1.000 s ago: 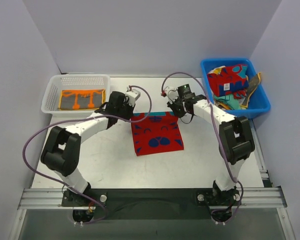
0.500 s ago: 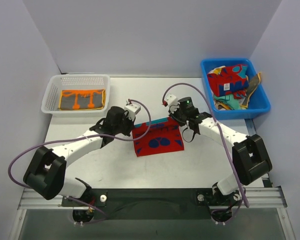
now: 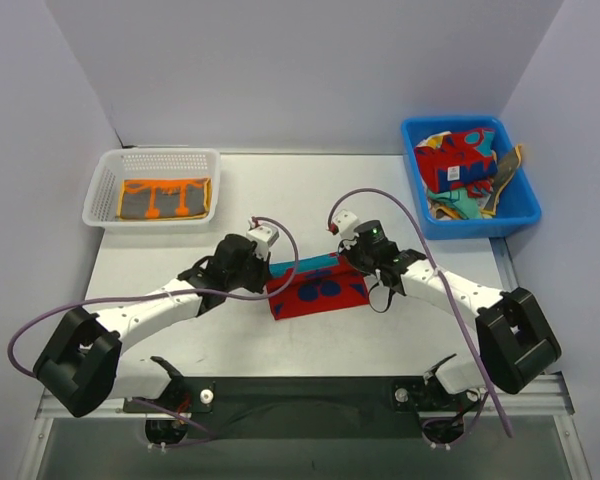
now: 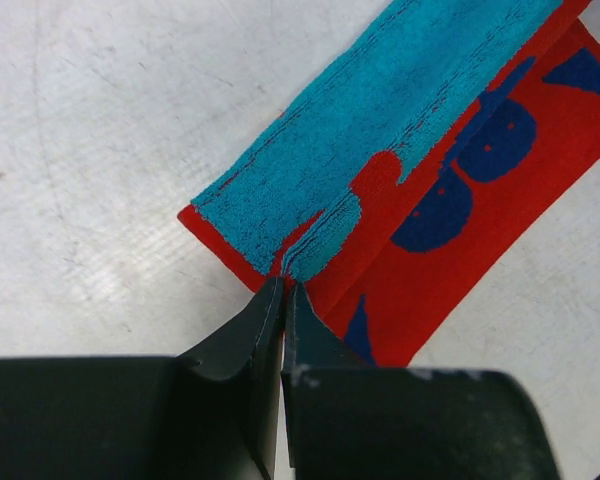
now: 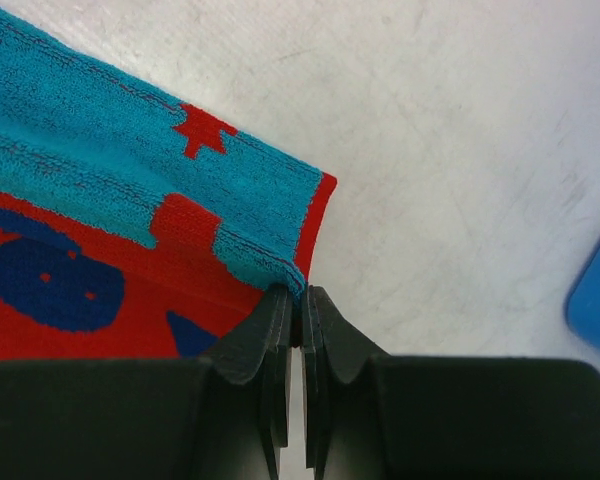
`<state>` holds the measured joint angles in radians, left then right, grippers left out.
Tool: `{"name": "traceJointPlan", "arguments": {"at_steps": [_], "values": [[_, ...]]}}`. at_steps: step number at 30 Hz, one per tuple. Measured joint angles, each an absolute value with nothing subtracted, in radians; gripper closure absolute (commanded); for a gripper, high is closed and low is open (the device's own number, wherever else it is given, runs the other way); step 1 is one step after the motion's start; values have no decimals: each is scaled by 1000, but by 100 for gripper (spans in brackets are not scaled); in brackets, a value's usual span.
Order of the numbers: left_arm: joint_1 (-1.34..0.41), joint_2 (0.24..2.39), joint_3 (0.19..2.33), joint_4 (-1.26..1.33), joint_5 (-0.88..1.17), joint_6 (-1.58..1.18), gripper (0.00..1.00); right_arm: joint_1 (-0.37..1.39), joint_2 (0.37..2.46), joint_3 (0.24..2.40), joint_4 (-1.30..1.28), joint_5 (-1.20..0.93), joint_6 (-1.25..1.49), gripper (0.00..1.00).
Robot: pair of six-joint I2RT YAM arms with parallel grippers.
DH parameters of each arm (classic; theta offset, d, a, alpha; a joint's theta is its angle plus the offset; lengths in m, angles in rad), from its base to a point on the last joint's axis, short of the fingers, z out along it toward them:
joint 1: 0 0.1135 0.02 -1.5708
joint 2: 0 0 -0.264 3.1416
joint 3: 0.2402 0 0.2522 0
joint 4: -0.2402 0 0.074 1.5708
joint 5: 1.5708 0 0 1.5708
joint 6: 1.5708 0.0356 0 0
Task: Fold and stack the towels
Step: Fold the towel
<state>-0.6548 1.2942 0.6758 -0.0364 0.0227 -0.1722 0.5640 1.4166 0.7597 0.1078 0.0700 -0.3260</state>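
We judge the task early: one orange towel (image 3: 165, 197) lies in the white mesh basket (image 3: 160, 155), the red towel (image 3: 325, 295) on the table (image 3: 310, 190) is mid-fold, left gripper (image 4: 283, 290) and right gripper (image 5: 300, 300) each pinched shut on a corner, and more towels (image 3: 458, 160) wait in the blue bin (image 3: 485, 228).

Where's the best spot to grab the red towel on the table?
Probably the two corners of its turned-over edge, one per gripper, coming from the near side. The red towel is lifted at that edge, and only thin corners fit between jaws; the left gripper and right gripper pinch there.
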Motion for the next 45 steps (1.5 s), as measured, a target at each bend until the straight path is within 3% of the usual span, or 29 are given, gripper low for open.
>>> {"name": "traceJointPlan", "arguments": {"at_steps": [15,31,45], "values": [[-688,1317,612,-116,71,-383,100,574,1487,768,-99,-7,-67,100],[-559,1691,991,-302,27,-337,100,477,1706,1001,-240,-114,54,100],[-554,1510,1000,-360,32,-278,100,459,1566,1014,-274,-148,80,100]]}}
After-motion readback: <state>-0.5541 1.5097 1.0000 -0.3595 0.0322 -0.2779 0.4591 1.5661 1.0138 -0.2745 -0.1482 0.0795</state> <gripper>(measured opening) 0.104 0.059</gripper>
